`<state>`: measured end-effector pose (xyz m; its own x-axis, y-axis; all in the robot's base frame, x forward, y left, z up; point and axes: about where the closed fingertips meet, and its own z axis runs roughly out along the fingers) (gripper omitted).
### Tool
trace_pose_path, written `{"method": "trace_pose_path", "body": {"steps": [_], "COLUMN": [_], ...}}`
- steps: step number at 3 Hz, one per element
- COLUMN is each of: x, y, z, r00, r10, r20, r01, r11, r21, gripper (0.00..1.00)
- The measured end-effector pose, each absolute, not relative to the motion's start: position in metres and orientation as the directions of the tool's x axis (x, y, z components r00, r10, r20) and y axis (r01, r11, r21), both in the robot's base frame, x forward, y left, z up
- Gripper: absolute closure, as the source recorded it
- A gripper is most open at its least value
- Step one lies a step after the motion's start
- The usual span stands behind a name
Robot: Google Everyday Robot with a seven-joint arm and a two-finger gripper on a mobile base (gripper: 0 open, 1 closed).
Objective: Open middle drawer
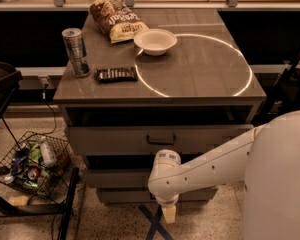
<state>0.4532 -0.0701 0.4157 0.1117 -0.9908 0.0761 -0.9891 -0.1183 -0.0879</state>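
Note:
The grey cabinet has three drawers. The middle drawer (117, 178) is the low flat front under the taller top drawer (115, 140), and it sits about flush with the lowest drawer (125, 196). My white arm reaches in from the right and covers the middle drawer's centre, so its handle is hidden. My gripper (168, 213) hangs below the wrist, low in front of the bottom drawer and near the floor.
On the cabinet top are a can (76, 51), a chip bag (115, 19), a white bowl (155, 40) and a dark snack bar (116, 74). A wire basket (32, 164) of rubbish stands on the floor to the left, beside a black stand (0, 84). Blue tape (152, 224) crosses the floor.

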Motion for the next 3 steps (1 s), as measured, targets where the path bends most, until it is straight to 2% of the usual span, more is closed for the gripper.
{"method": "trace_pose_path", "body": {"steps": [3], "x": [0.4518], "y": [-0.0709], "z": [0.4137], "r00": [0.114], "r10": [-0.991], "r20": [0.076], "r01": [-0.989], "r11": [-0.121], "r21": [-0.083], "gripper": [0.88]}}
